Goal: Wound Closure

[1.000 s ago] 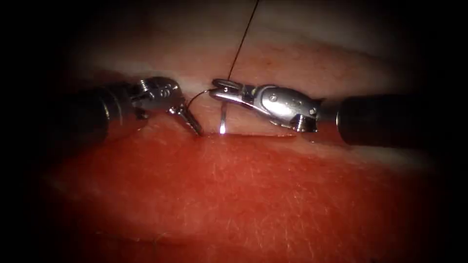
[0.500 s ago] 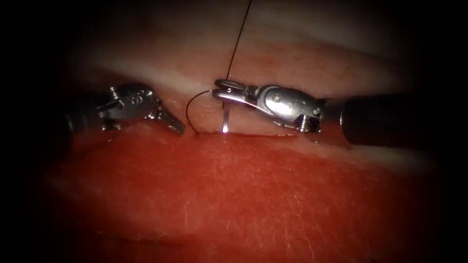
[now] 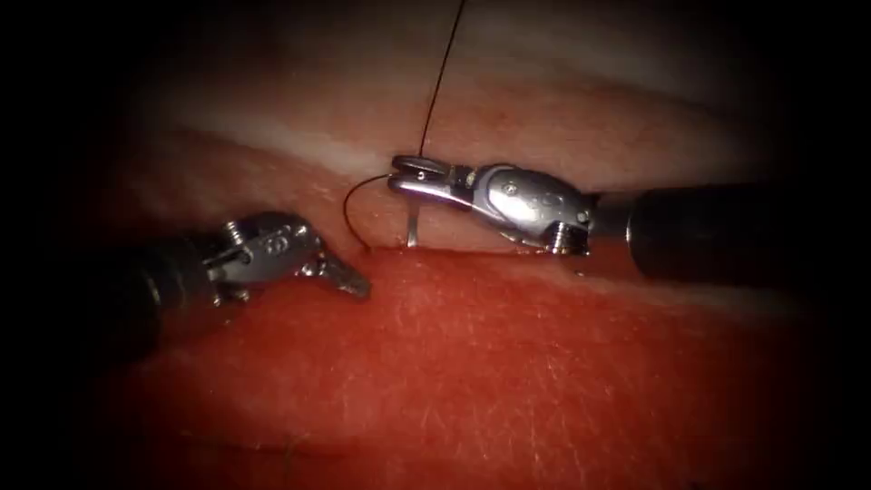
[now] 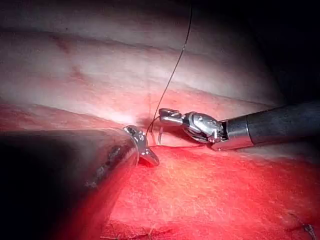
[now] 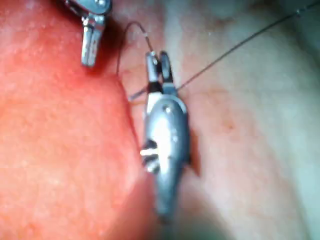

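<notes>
My right tool [image 3: 410, 172] comes in from the right, its jaws shut on the curved needle [image 3: 413, 222] near one end. The needle hangs down from the jaws, its lower end at the far edge of the cut [image 3: 472, 252]. Dark thread [image 3: 440, 82] runs up from the jaws, and a thin loop [image 3: 349, 204] curves left and down to the cut's left end. My left tool [image 3: 354, 283] lies low on the red tissue just near of that end, jaws shut and holding nothing. The right wrist view shows the right jaws [image 5: 159, 62] gripping the needle [image 5: 136, 93].
The tissue is pale with a white band [image 3: 299, 145] beyond the cut and wet red [image 3: 508, 363] on the near side. In the left wrist view the left tool's shaft [image 4: 75, 165] lies across the near tissue, with the right tool [image 4: 167, 116] beyond.
My left tool has drawn back from the cut's left end, moving left, then down onto the near red tissue. The right tool has held the needle almost still.
</notes>
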